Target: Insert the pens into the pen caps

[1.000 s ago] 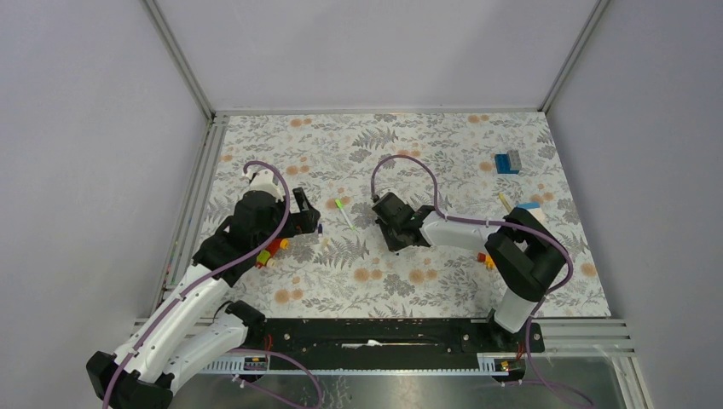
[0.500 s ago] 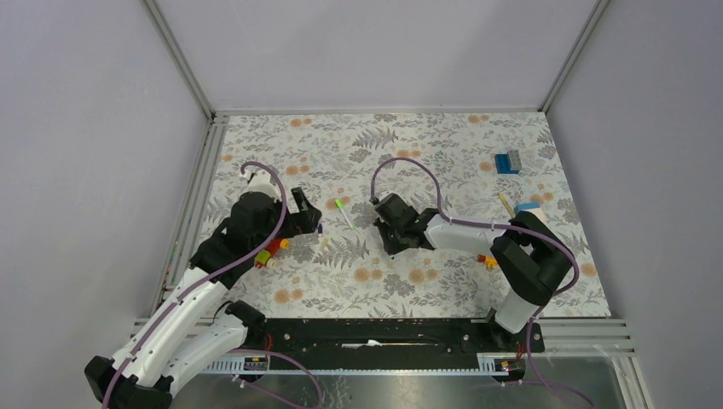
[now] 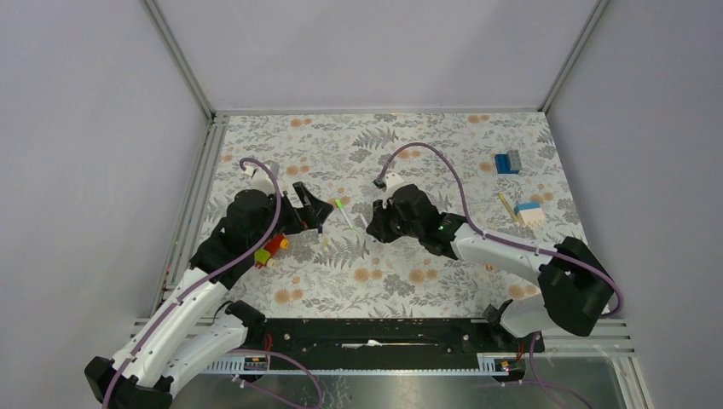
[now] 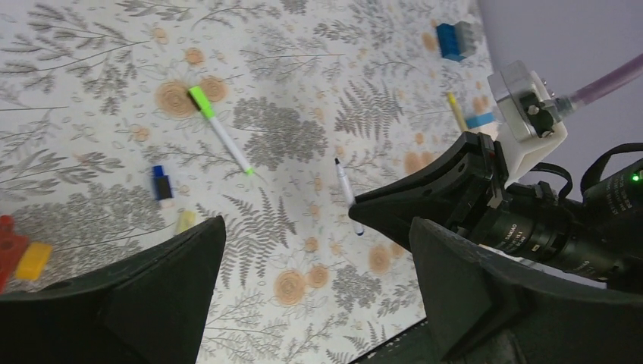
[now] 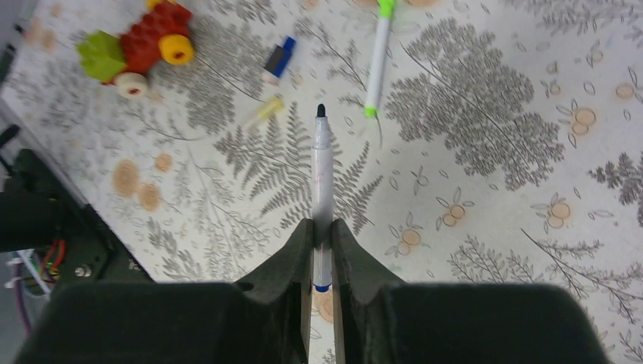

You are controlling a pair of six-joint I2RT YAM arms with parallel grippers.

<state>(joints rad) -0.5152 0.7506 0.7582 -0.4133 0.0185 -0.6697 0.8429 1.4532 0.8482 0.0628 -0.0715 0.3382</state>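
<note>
white pen (image 5: 322, 182), blue cap (image 5: 279, 58), green-ended pen (image 5: 377, 61), grey fern-print table (image 5: 485, 227)

In the right wrist view the green-capped pen (image 5: 377, 61) runs off the top edge, its cap cut short. Just left of it, the held pen (image 5: 321, 167) has its rear visible between the right fingers (image 5: 292, 258). In the left wrist view, the toy bricks (image 4: 9, 239) well left of the green-capped pen are clipped by the frame's edge. From above, the dark blue cap (image 4: 161, 184) left of that pen is perhaps under the left fingers (image 4: 144, 303), though it is too small to tell.

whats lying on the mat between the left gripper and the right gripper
The green pen lies on the mat between the open left gripper and the right gripper, which pinches a white pen. The top view shows it.
</note>
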